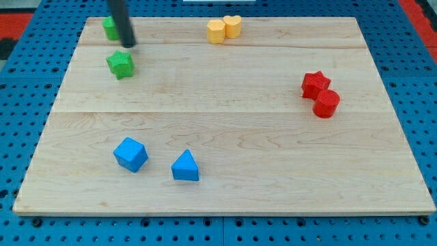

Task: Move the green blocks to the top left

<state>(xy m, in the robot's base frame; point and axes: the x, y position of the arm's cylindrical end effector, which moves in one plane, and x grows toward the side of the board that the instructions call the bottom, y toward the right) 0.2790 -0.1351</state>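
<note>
While my tip (128,45), a bare rod holding nothing, stands between the green block (109,27) in the top-left corner and the green star (120,64), I judge the star needs pushing upward next.

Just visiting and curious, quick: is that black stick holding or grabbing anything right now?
My tip: a plain rod with no gripper, holding nothing; it sits between the green block and the green star.
</note>
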